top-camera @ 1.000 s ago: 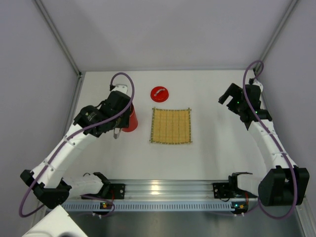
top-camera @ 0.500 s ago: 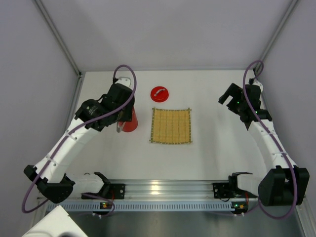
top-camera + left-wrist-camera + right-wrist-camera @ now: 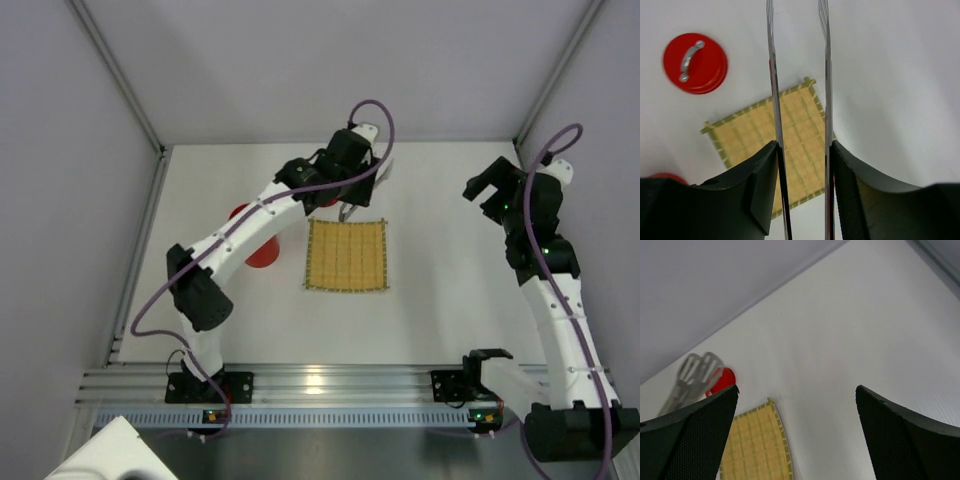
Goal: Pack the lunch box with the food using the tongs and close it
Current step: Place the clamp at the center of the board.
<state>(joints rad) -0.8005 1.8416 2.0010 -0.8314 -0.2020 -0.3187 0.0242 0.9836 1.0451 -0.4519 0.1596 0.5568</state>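
Note:
My left gripper is shut on the tongs. Their two thin silver arms run between my fingers and point away over the table. It hovers above the far edge of the yellow mat. In the left wrist view the red lid with its pale handle lies on the table left of the tongs. The red lunch box stands left of the mat, partly behind the left arm. No food shows in any view. My right gripper hangs open and empty at the back right.
The mat lies flat with nothing on it. White walls with metal posts close in the table at the back and sides. An aluminium rail with both arm bases runs along the near edge.
The left arm has swung from beside the lunch box to the back middle, over the lid and the mat's far edge, carrying the tongs. The right arm has shifted slightly right.

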